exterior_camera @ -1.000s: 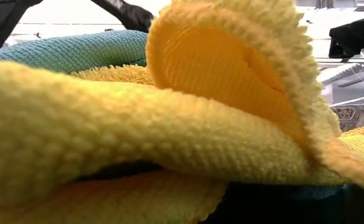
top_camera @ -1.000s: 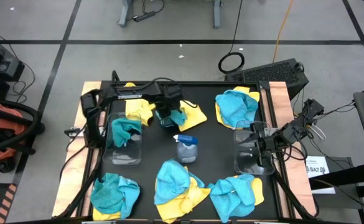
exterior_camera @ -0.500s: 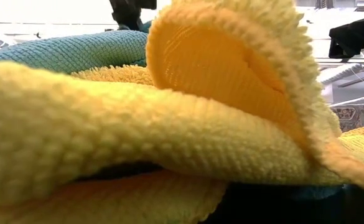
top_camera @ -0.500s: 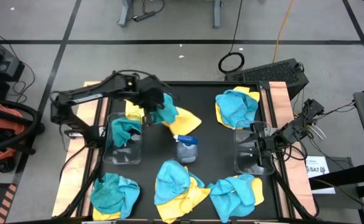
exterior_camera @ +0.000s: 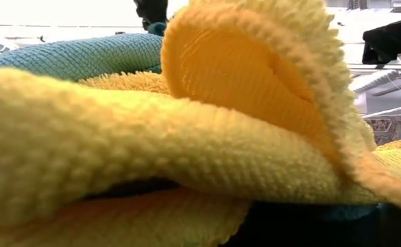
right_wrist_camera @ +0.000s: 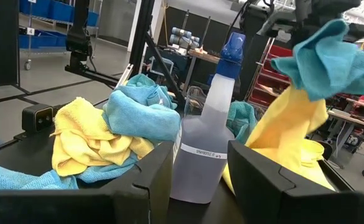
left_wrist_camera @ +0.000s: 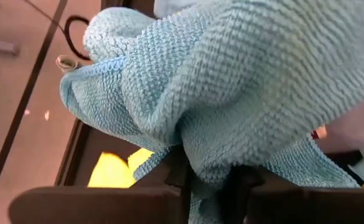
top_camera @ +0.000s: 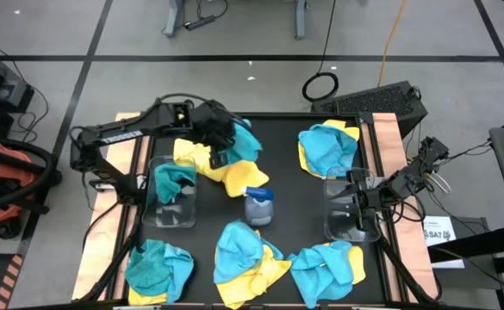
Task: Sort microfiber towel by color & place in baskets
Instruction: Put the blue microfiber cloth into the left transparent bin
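High view: two baskets, one spray bottle.

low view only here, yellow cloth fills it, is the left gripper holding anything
Observer: Yes. The left gripper is shut on a teal towel, raised above a yellow towel.
Operator: where does teal go
Observer: The left basket already holds another teal cloth.
Operator: and the right arm
Observer: The right gripper hangs open over the right basket.
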